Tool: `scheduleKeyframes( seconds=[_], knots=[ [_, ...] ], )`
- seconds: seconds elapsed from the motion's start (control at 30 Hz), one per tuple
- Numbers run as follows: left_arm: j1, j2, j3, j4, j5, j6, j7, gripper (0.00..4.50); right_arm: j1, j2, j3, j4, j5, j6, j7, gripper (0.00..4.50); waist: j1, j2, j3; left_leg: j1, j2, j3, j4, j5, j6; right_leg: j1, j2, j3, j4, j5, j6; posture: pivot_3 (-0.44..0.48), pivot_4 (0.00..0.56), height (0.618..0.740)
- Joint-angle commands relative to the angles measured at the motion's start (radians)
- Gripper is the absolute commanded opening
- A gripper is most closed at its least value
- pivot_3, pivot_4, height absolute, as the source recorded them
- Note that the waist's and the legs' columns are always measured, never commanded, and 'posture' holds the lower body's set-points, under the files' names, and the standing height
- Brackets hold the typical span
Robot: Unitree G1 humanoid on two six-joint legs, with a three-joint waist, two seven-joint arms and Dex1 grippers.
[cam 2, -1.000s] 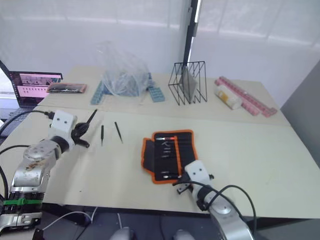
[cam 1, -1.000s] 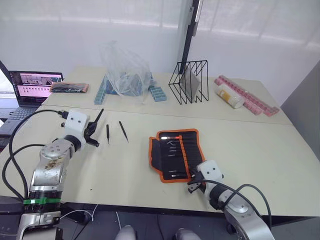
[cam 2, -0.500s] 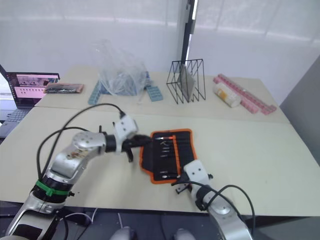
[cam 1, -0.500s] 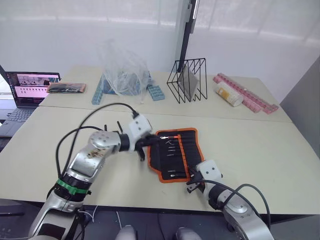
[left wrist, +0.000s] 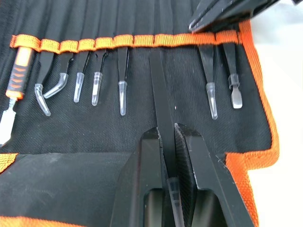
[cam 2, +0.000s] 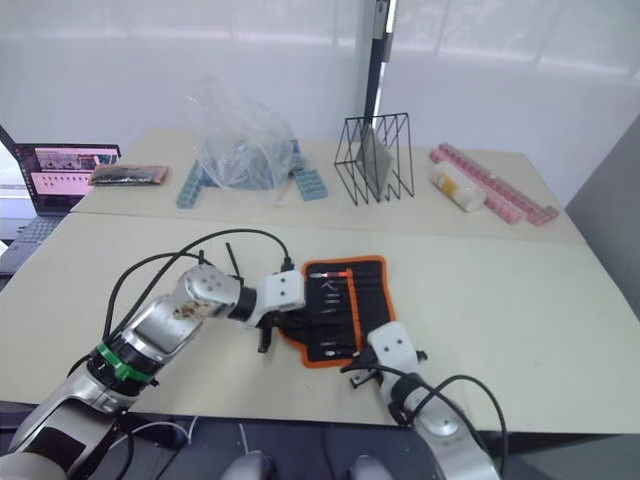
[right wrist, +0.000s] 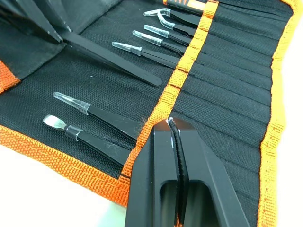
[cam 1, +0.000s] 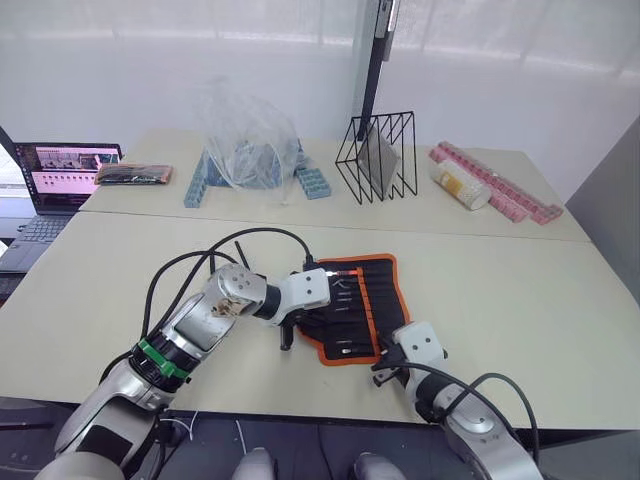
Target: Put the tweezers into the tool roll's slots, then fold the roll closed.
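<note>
The tool roll [cam 1: 355, 300] lies open on the table, black with orange trim. Several capped tweezers [left wrist: 122, 90] sit in its slots [left wrist: 124, 41] under an orange strip. My left gripper [left wrist: 165, 130] is shut on a capped black tweezer [left wrist: 160, 90], held low over the roll's left flap. That tweezer's blunt end reaches the orange strip at a slot. My right gripper [right wrist: 173, 126] is shut, its tips resting on the orange strip near the roll's near end [cam 1: 383, 362]. Another slim tweezer [cam 2: 233, 262] lies on the table behind my left arm.
A black wire rack [cam 1: 378, 160], a clear plastic bag [cam 1: 248, 140] over blue blocks, a bottle [cam 1: 460, 188] and pink pill boxes [cam 1: 500, 190] stand along the far side. A laptop [cam 1: 55, 175] and a pink-edged pouch [cam 1: 135, 175] sit far left.
My left arm swung from the table's left side over to the roll, carrying the tweezer, and then lowered its blunt end to the slot strip. The right gripper stayed at the roll's near end.
</note>
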Motion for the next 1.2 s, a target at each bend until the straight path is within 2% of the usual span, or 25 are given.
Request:
scheduleKeyframes(
  seconds=[0.03,0.27,0.73,1.2],
  knots=[
    [-0.030,0.001,-0.006,0.026,0.043,-0.032,-0.013,0.01,0.062,0.000,0.041,0.075,-0.013,0.084,-0.003,0.00,0.000,0.000,0.000,0.000,0.000,0.000,0.000,0.000,0.000,0.000,0.000,0.000,0.000,0.000,0.000,0.000,0.150,0.708],
    [-0.069,-0.058,-0.029,0.102,0.109,-0.079,-0.007,0.01,0.073,0.011,0.045,0.071,-0.017,0.082,-0.014,0.00,0.003,0.000,0.000,0.000,0.000,0.000,0.000,0.000,0.000,0.000,0.000,0.000,0.000,0.000,0.000,0.000,0.150,0.708],
    [-0.119,-0.168,-0.045,0.173,0.162,-0.122,-0.039,0.01,0.076,0.025,0.047,0.075,-0.020,0.082,-0.023,0.00,0.009,0.000,0.000,0.000,-0.001,-0.001,0.002,0.000,0.000,0.002,0.000,0.000,0.000,0.000,0.000,0.000,0.150,0.708],
    [-0.100,-0.100,-0.024,0.087,0.170,-0.097,-0.115,0.01,0.072,0.037,0.051,0.086,-0.026,0.075,-0.025,0.00,0.004,0.000,0.000,0.000,0.000,-0.001,0.002,0.000,0.000,0.002,0.001,0.000,0.001,0.000,0.000,0.000,0.150,0.708]
  ],
)
